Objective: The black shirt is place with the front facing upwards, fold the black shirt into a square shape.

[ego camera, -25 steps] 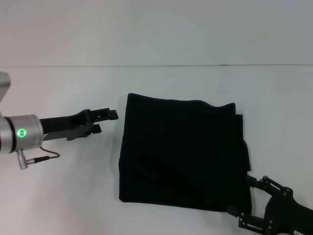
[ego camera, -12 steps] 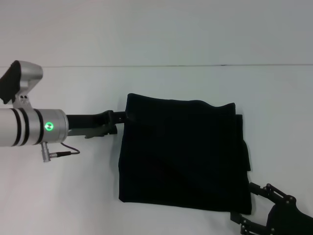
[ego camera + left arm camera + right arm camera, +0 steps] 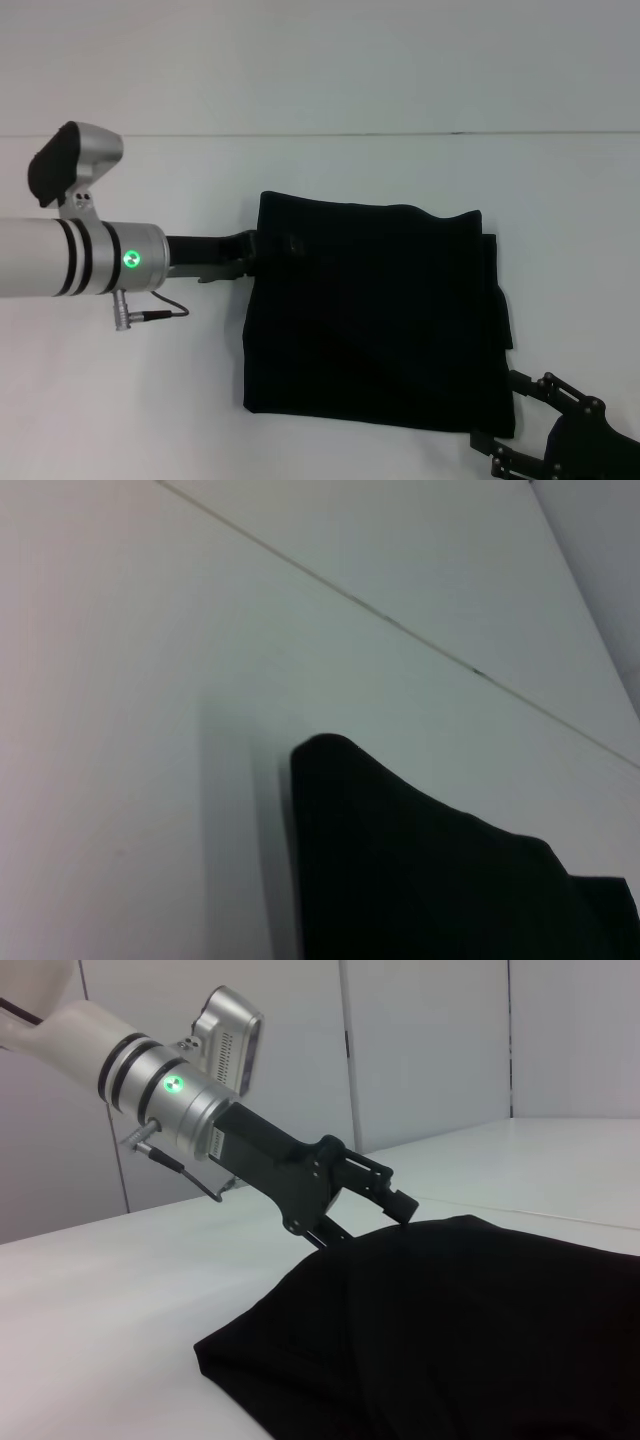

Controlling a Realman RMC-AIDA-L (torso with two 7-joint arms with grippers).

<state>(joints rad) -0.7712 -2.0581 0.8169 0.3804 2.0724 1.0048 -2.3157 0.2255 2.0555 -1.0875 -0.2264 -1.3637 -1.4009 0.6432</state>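
Left gripper [image 3: 372, 1203] apparently on black shirt [image 3: 375, 315].

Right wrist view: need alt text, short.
The left gripper, on a silver arm with a green light, reaches over the far edge of the folded black shirt, its upper finger above the cloth. The shirt lies flat on a white table, with pale wall panels behind.
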